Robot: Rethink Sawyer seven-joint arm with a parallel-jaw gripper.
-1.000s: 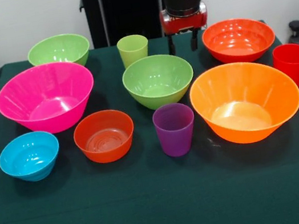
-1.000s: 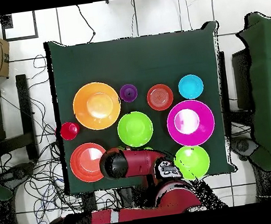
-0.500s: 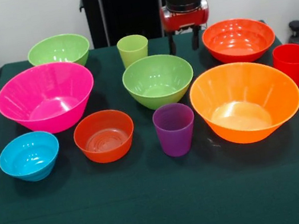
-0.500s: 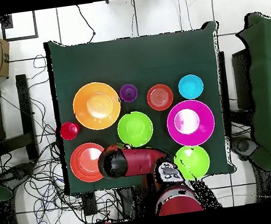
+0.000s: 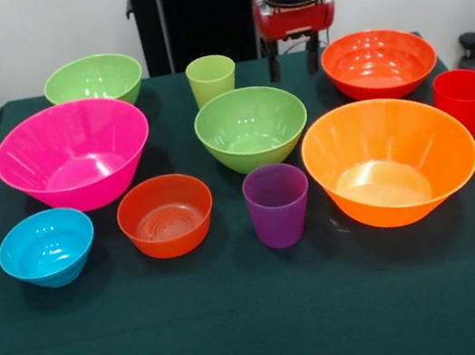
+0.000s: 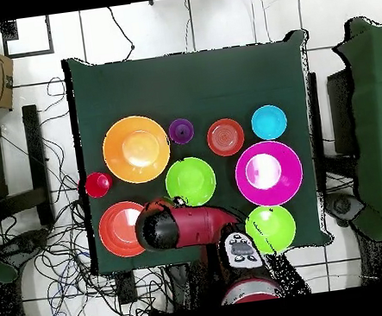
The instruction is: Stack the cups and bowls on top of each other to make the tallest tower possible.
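With nothing yet stacked, every bowl and cup sat apart on the surface (image 5: 245, 323), and the empty end effector (image 5: 295, 64) hung open above, beside the red-orange bowl (image 5: 378, 62).

The bowls, such as the pink one (image 5: 73, 154), are seen to be glossy, smooth plastic. The purple cup (image 5: 277, 203) looks matter and faintly translucent. The table (image 5: 266, 338) is covered in matt green cloth.

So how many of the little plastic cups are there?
3. The lime green plastic cup stands at the table's far side, the purple plastic cup in the middle front, the red plastic cup at the picture's right edge. None seem hidden.
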